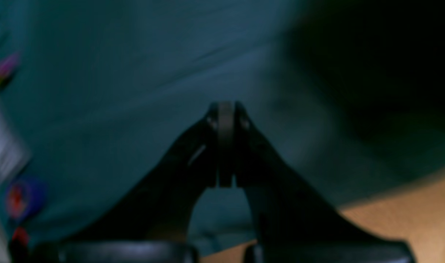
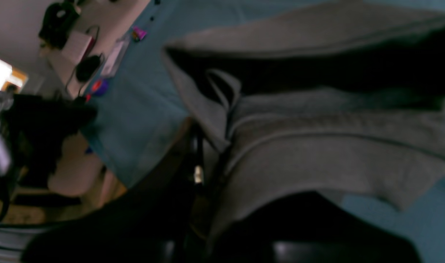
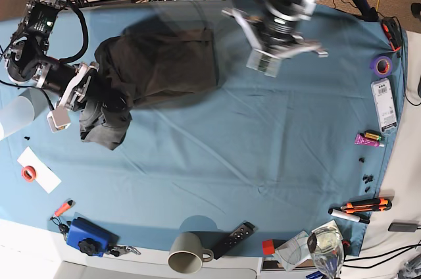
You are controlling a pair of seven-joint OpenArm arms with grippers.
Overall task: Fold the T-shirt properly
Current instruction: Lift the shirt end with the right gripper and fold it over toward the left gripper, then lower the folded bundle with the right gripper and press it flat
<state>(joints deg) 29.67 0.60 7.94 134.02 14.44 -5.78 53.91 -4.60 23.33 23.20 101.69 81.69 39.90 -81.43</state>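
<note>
Right gripper (image 2: 198, 171) nearest the lens, jaws pinched on a grey fold of the T-shirt (image 3: 158, 65). Shirt lies bunched at the far left of the blue table cloth (image 3: 263, 160), 1 clump hanging by the gripper. Left gripper (image 1: 226, 113) off the shirt, above bare cloth, jaws closed, nothing held. Fabric judged soft, light, limp; likely to sag. Best taken at hem or shoulder seams, 2 corners together.
</note>
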